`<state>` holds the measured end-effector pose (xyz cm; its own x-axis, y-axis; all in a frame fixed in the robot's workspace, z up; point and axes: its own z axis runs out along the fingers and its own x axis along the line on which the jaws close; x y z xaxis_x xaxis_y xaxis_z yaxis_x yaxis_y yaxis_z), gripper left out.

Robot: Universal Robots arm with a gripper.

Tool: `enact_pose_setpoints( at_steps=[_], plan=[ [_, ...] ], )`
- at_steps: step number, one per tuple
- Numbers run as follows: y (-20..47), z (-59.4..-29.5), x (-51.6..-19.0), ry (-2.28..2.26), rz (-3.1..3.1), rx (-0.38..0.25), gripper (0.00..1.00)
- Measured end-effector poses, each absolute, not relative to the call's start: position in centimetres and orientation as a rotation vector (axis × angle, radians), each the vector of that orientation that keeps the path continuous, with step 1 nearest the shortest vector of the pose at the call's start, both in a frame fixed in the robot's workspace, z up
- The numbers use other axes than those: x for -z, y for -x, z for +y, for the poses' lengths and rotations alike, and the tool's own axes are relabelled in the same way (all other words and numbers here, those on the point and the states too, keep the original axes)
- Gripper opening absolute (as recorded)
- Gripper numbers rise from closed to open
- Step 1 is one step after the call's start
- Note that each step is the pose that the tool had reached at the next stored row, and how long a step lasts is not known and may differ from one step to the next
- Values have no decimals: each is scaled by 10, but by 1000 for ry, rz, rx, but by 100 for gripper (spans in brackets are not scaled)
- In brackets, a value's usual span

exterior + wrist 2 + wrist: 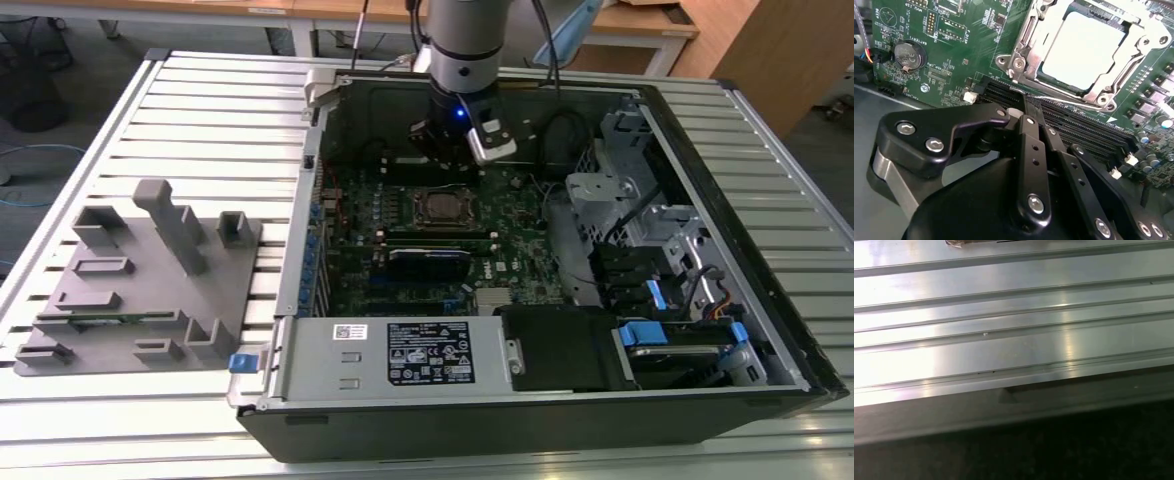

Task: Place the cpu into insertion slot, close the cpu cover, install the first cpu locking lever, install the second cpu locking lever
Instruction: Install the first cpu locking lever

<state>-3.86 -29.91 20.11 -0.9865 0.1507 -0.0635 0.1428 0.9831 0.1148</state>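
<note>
I see slatted metal worktop (200, 100), desks (641, 25) behind | open case (534, 420) on it | cpu (1081, 47) under cover (1089, 92) | my end effector (1021, 101) above board (954, 45), pinched shut, empty

The slatted metal table (200, 110) carries an open computer case (534, 428) beside a grey fixture block (134, 290)

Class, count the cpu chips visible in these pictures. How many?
1. The cpu lies in the insertion slot, framed by the cpu cover, on the green board. Others could be hidden.
</note>
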Motion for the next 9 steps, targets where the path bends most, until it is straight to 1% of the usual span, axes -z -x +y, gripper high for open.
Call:
enact_pose_setpoints(
  at_steps=[9],
  plan=[
    [41, -300, -201, -225, 3048, -170, 10]
  ],
)
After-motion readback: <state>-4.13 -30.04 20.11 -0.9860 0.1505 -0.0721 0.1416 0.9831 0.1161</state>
